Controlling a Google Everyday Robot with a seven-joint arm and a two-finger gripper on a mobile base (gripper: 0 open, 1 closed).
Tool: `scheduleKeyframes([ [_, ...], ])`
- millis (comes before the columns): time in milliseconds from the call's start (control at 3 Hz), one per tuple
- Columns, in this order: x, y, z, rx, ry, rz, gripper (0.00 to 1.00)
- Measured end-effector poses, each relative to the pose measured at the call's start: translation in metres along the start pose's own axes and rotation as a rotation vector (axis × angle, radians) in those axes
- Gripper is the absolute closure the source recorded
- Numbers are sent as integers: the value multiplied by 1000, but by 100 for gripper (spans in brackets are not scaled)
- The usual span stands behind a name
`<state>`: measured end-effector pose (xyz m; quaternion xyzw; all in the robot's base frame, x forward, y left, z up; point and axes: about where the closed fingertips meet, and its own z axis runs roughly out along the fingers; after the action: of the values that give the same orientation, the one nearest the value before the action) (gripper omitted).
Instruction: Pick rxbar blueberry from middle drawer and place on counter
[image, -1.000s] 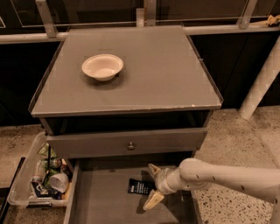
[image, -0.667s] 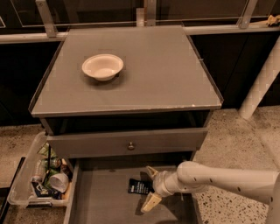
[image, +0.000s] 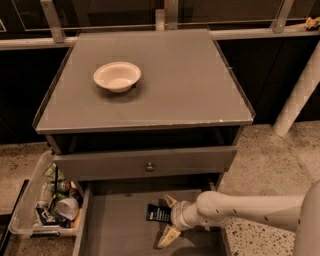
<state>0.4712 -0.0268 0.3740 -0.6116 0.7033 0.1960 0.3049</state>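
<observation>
The rxbar blueberry, a small dark wrapper with white print, lies flat on the floor of the open middle drawer, right of centre. My gripper reaches in from the right, low inside the drawer, open, with one cream fingertip behind the bar and the other fingertip in front of it. The bar sits between them, at their left tips. The grey counter above holds only a white bowl.
A shut drawer front with a brass knob hangs just above the open drawer. A clear bin of cans and wrappers stands on the floor to the left. A white post stands at right.
My gripper has moved a little to the left, closer around the bar. The bar has not moved.
</observation>
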Motion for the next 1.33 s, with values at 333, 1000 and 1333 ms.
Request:
scheduleKeyframes([
  [333, 12, -10, 1, 25, 31, 1, 0],
  [1000, 33, -32, -1, 52, 73, 39, 0],
  [1333, 33, -32, -1, 52, 73, 39, 18],
])
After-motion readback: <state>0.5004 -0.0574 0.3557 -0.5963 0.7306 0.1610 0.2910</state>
